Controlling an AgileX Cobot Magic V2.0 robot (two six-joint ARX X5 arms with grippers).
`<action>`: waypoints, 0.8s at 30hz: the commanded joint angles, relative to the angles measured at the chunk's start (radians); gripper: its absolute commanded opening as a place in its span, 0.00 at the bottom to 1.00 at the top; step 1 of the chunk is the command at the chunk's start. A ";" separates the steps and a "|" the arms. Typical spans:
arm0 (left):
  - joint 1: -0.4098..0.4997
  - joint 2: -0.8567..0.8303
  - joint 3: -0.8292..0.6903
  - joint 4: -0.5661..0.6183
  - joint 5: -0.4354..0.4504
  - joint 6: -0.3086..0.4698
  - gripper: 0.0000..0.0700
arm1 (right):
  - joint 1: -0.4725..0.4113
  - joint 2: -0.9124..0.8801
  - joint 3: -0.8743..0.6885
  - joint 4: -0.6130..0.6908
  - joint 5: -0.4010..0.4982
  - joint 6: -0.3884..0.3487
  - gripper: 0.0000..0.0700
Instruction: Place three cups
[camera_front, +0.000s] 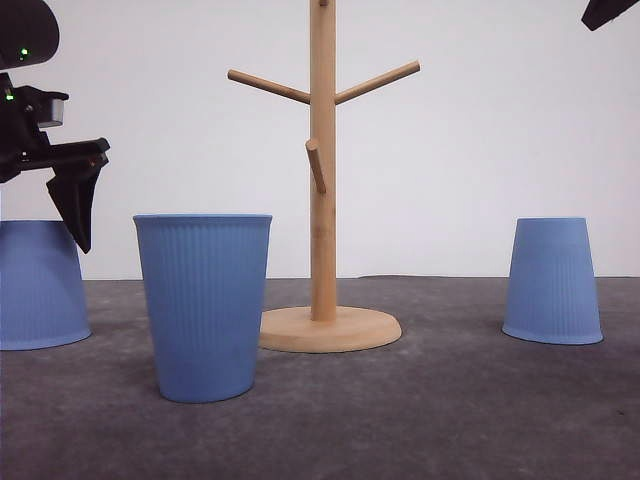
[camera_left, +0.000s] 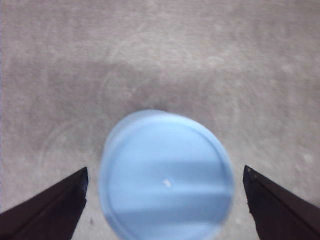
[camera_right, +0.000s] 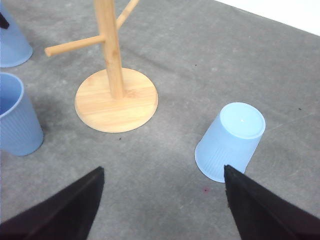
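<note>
Nearest the front edge of the grey, felt-like worktop, a matte blue ribbed tumbler standing mouth-up is sitting left of centre, apart from everything else. Just behind it and to its right, the pale wooden peg stand with a round base is rising, three pegs sticking out from its post. Farther back on the right, a second blue ribbed tumbler turned mouth-down is resting on its rim, well apart from the stand; the right wrist view is showing it ahead of the right claw, whose dark fingers are spread wide and holding nothing. Over at the far left, a third blue tumbler, also upside down, is sitting at the picture's edge. The left claw is hanging just above it, black fingers pointing down. From the left wrist view that cup's flat round bottom is lying between the parted fingers, clear gaps on both sides, so the left claw is released and not touching it.
</note>
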 joint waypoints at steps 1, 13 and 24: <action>-0.001 0.017 0.022 0.025 -0.003 0.010 0.85 | 0.006 0.004 0.016 0.011 0.000 0.022 0.69; -0.001 0.017 0.022 0.017 -0.002 0.011 0.66 | 0.006 0.004 0.016 0.011 0.001 0.022 0.69; -0.001 0.017 0.022 0.007 -0.002 0.010 0.61 | 0.006 0.004 0.016 0.011 0.001 0.022 0.69</action>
